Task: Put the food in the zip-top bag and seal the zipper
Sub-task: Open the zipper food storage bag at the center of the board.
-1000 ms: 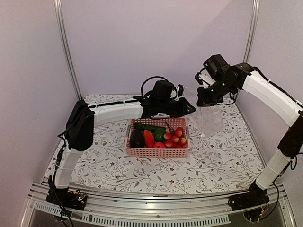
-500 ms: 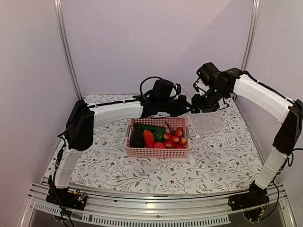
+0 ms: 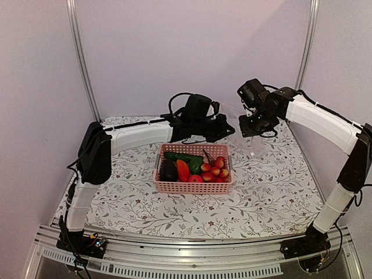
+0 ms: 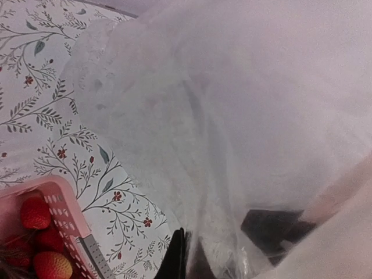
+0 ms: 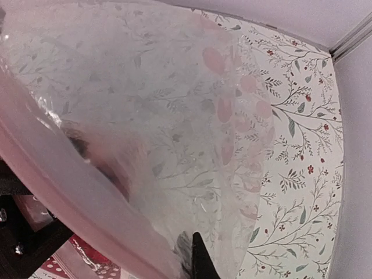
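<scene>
While left fingers (image 4: 177,258) and right fingers (image 5: 195,256) clamp the zip-top bag (image 4: 232,116) (stretched between), food (image 3: 195,165) just nearer.

Right claw (image 3: 249,126) lowered slightly, left claw raised slightly and moved farther back, zip-top bag (image 3: 239,139) lifted with it, its hanging lower part drawn up from the table (image 3: 279,192).
</scene>
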### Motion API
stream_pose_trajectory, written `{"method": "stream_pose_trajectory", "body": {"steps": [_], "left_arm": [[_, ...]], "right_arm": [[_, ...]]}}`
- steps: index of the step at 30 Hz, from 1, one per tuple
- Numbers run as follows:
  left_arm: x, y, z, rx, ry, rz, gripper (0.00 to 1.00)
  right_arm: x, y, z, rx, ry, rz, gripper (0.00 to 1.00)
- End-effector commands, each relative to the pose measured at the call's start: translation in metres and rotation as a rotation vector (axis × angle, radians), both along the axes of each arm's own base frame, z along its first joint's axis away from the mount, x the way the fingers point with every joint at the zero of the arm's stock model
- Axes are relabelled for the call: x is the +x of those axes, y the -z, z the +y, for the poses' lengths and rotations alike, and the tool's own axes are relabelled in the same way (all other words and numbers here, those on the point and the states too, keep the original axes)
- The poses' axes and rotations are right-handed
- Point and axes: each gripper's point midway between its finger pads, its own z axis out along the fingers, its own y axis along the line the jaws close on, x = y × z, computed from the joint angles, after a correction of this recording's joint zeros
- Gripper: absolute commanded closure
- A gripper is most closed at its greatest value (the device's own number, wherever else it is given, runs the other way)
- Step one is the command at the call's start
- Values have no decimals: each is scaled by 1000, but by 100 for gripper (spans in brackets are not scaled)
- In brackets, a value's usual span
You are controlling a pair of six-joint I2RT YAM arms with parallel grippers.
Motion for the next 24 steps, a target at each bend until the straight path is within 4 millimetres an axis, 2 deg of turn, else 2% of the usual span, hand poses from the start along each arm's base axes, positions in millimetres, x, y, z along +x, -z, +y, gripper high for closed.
{"method": "stream_pose_trajectory", "body": {"steps": [1, 5, 9, 10, 12, 14, 17, 22, 24], "left_arm": [[7, 27, 24, 108, -62, 88, 100], [8, 44, 27, 160, -70, 122, 100], [12, 51, 30, 236, -80, 138, 100], [12, 49, 28, 235, -72, 133, 97], [13, 36, 22, 201, -42, 85, 83], [13, 10, 14, 155, -3, -7, 64], [12, -27, 17, 158, 21, -159, 44], [-7, -59, 43, 224, 51, -291, 26], [-22, -63, 59, 255, 66, -324, 23]], "right_arm": [[14, -70, -40, -34, 95, -214, 100], [15, -76, -65, -65, 123, -231, 100], [12, -70, -70, -66, 128, -219, 100], [11, -68, -68, -52, 123, -211, 100], [10, -64, -61, -17, 102, -196, 100], [10, -61, -57, 5, 92, -185, 100], [11, -57, -55, 10, 86, -178, 100], [14, -51, -57, -11, 86, -169, 100], [16, -47, -56, -8, 79, -163, 100]]}}
